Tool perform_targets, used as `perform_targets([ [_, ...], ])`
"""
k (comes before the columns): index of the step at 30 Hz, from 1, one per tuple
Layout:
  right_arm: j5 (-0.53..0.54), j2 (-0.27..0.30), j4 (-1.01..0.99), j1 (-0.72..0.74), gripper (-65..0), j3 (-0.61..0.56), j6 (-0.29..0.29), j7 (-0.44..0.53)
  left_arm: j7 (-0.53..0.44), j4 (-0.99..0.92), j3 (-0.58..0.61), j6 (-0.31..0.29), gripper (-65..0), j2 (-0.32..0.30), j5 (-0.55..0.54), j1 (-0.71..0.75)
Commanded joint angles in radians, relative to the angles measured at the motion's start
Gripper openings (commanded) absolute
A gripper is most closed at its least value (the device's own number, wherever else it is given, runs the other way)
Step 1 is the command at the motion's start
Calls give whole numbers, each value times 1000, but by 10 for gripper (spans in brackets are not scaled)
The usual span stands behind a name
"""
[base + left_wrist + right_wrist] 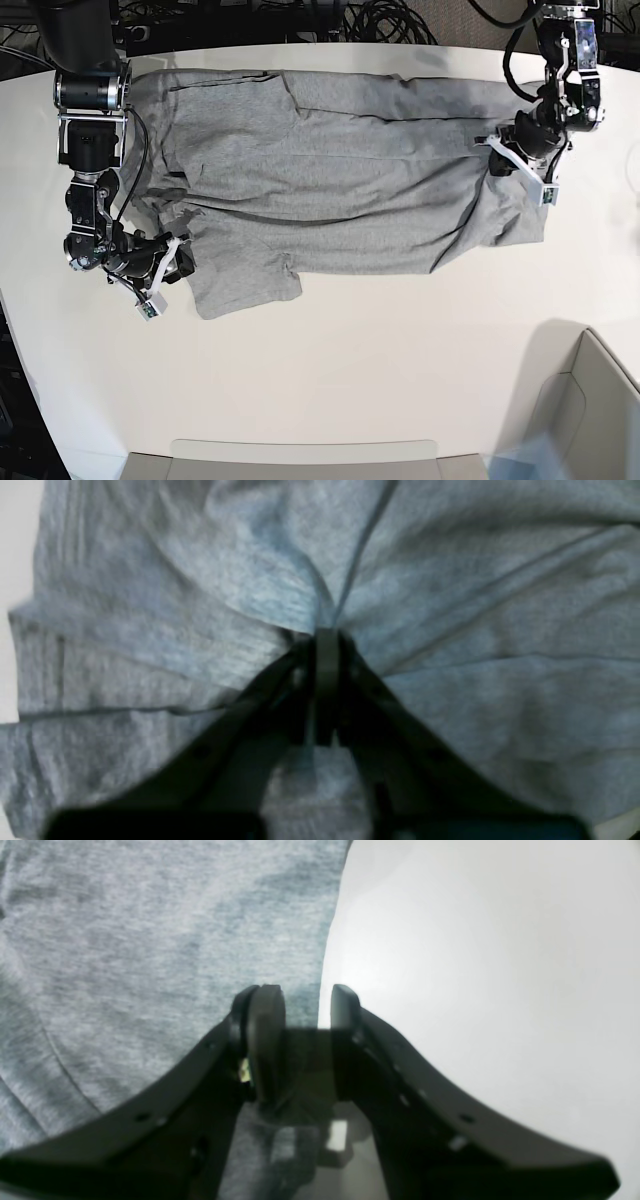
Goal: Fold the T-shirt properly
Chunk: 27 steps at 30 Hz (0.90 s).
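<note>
1. White and bare, the bench (330, 380) carries the T-shirt (330, 170), spread crosswise along its far half, plain grey side up, rumpled, with diagonal creases.
2. At the left of the base view, the right gripper (178, 262) sits low at the shirt's edge near the sleeve. The wrist view shows its fingers (265, 1030) parted, astride the cloth edge, one over fabric and one over bare bench, clamping nothing.
3. At the right of the base view, the left gripper (520, 165) is raised at the hem end. Its fingers (326, 680) look nearly together with creases fanning from the tips, yet whether cloth is pinched I cannot tell.
4. Judged step: taking hold of both ends before a lengthwise fold. Next, each gripper needs a firm pinch on its edge, then an even lift together.
</note>
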Motion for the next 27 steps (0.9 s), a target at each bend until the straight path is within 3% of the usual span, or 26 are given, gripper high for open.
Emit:
perform_targets([
  [1,-55,6,-7,-1,-475,-4,-2,-74,3,38,-9,-3,-536,-17,-8,-7],
  [3,-55,6,-7,-1,-475,-4,-2,-74,32,81,-10,-3,-496,-19,-8,-9],
  [9,-55,9,-7,-1,-475,-4,-2,-74,60,167,-49,2,-494,-16,-7,-12],
  [13,-55,9,-7,-1,-475,-2,-2,-74,32,99,-187,2,-492,22,-5,-29],
  [16,-55,9,-7,-1,-475,-4,-2,-74,25,-28,-236,6,-490,22,-5,-122],
  [21,-55,9,-7,-1,-475,-4,-2,-74,15,-180,-211,68,-490,10,-5,-194],
  [27,-55,11,-7,1,-475,-4,-2,-74,22,-189,-177,71,-465,-4,-7,-202],
])
